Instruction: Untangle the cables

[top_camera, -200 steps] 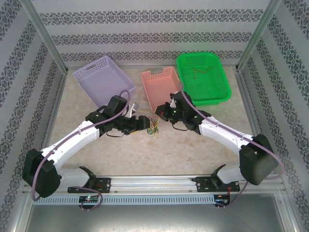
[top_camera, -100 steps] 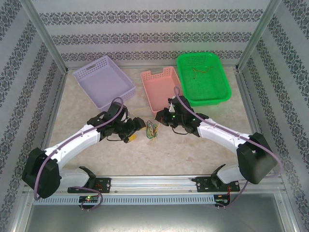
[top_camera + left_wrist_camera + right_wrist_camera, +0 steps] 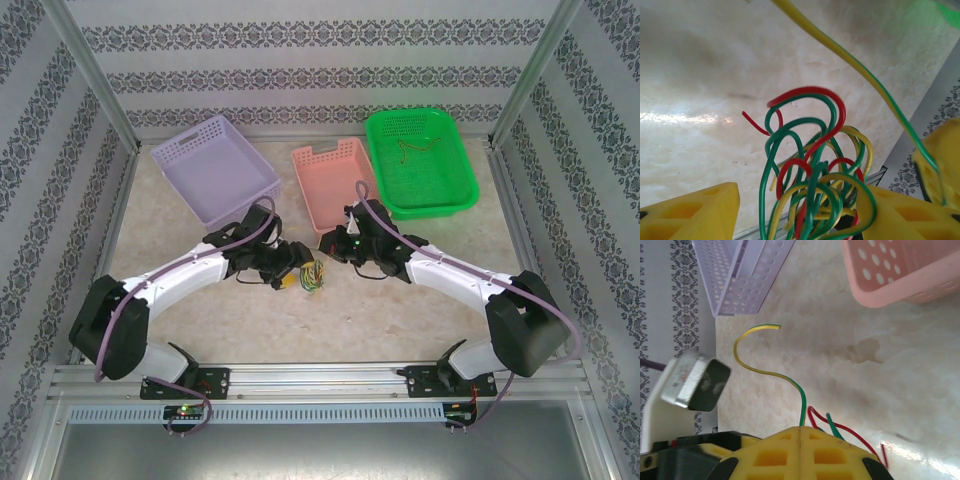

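**Pull one cable out, slow and straight**

Seems to be the pull-out step. Look at the right gripper [image 3: 800, 440]: clenched tight on one yellow-green cable [image 3: 767, 372], with the loose end curling out ahead of the fingertips. Look at the left gripper [image 3: 800, 220]: spread wide, squeezing nothing, with the cables [image 3: 810, 190] tangled in a bunch of green, red and yellow loops right between its two yellow fingers [image 3: 690, 215].

Probably best to pinch the bunch with the left gripper first, low down, to pin it in place. Then draw the right gripper away from the left one, slow and straight, along the line of the yellow-green cable. Mind the red and green ends poking out just beside the right fingertips; could drag the whole bunch along. Stop and loosen at any sign of lifting or tightening in the bunch.
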Controlling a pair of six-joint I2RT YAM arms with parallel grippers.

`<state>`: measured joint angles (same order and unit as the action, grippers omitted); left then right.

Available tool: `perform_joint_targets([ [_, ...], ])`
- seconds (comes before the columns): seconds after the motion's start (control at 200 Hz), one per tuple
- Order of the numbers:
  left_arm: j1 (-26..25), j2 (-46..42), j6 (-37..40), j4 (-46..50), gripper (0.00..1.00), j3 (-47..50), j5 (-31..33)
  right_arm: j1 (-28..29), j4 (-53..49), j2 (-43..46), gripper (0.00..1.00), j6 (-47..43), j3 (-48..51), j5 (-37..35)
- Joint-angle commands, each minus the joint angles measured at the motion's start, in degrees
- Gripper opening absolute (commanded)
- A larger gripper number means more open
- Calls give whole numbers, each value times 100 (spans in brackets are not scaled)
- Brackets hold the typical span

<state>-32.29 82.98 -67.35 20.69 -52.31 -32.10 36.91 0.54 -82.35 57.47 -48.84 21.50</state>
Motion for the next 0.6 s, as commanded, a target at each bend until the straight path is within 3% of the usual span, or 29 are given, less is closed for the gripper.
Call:
perform_joint_targets([
  [0.0,-58,107,121,-322,62,-60,74,45,227,-18,0,145,-51,159],
  [0.34,-102,552,95,-759,29,-78,135,23,337,80,0,352,113,148],
  [0.475,-106,502,81,-691,0,-86,268,-55,385,124,0,427,177,171],
  [0.595,-106,283,242,-168,0,-182,602,-153,223,237,0,352,221,136],
])
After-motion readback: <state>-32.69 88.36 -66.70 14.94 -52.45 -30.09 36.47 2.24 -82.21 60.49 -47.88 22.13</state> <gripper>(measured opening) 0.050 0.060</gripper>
